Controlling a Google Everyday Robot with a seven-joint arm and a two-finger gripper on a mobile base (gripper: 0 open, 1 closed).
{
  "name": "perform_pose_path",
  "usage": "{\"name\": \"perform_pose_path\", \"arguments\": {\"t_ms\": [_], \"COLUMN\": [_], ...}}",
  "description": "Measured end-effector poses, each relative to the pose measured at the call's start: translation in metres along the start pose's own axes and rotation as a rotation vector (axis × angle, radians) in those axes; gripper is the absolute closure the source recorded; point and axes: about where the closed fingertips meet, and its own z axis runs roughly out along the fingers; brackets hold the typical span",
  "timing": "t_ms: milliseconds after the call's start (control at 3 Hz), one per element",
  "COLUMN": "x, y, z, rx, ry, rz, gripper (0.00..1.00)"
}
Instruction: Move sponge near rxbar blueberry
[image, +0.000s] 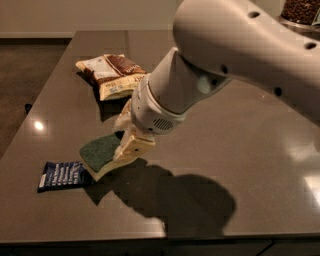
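The sponge (100, 152), dark green on top with pale yellow foam below, is tilted just above the dark table, its left end low. My gripper (129, 142) is opening at the sponge's right end, with one cream finger over it. The rxbar blueberry (62, 175), a flat dark blue wrapper with white lettering, lies on the table just left of the sponge, close to it. My big white arm reaches in from the upper right.
A tan and brown snack bag (111, 75) lies at the back left of the table (240, 150). The table's left edge and the floor are beyond the blue wrapper. The arm's shadow falls on the table in front.
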Motion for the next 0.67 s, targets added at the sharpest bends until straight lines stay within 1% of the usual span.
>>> {"name": "perform_pose_path", "arguments": {"t_ms": [333,667], "x": [-0.002,-0.0039], "y": [-0.0014,-0.0007], "z": [0.0007,0.0005], "rx": [0.012,0.013], "ry": [-0.003,-0.003], "rz": [-0.003,-0.007], "gripper": [0.18,0.0]}}
